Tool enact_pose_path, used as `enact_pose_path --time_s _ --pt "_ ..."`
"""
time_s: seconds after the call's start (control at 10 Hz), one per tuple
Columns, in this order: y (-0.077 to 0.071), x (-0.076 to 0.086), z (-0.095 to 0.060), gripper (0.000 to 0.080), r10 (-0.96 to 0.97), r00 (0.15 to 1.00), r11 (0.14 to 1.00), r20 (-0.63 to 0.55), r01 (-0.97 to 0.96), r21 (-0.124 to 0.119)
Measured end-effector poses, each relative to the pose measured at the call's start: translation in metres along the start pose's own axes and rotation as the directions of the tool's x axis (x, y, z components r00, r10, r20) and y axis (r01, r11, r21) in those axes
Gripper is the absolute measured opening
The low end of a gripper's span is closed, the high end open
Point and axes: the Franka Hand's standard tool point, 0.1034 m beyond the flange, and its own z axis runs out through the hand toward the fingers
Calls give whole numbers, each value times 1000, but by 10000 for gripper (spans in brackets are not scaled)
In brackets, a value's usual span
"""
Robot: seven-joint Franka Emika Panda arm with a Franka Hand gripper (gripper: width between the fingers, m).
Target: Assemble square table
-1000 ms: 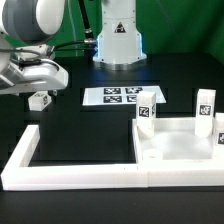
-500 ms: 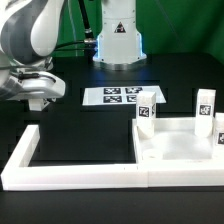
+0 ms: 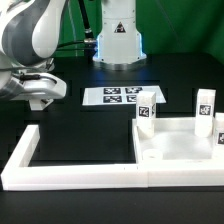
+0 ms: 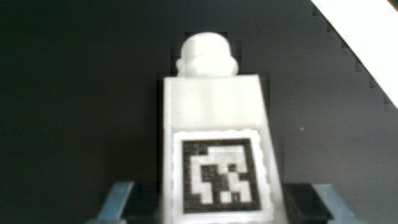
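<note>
At the exterior view's left, the gripper [image 3: 40, 99] is closing its jaws on 1 tagged white leg [image 4: 212, 140]; the square slab [image 3: 180, 150] sits lower right.

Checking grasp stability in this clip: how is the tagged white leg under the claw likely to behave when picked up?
The leg looks like rigid moulded plastic, so it should stay stiff. Its flat sides probably suit the claw fingers, though smooth plastic might slip. Its rounded peg end suggests it could tip if stood on it.
</note>
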Motion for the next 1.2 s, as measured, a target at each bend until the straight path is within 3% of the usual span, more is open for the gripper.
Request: enact_pose_path --time_s 0.6,0.9,1.0,1.2 --pt "-3 0 -3 288 -5 1000 1000 -2 5 -2" --pt "-63 -19 -76 289 -81 994 997 -71 80 -12" --pt "-68 -23 -85 289 -92 991 996 -92 91 -13" --pt "-64 -10 -88 289 -94 973 995 -209 88 -38"
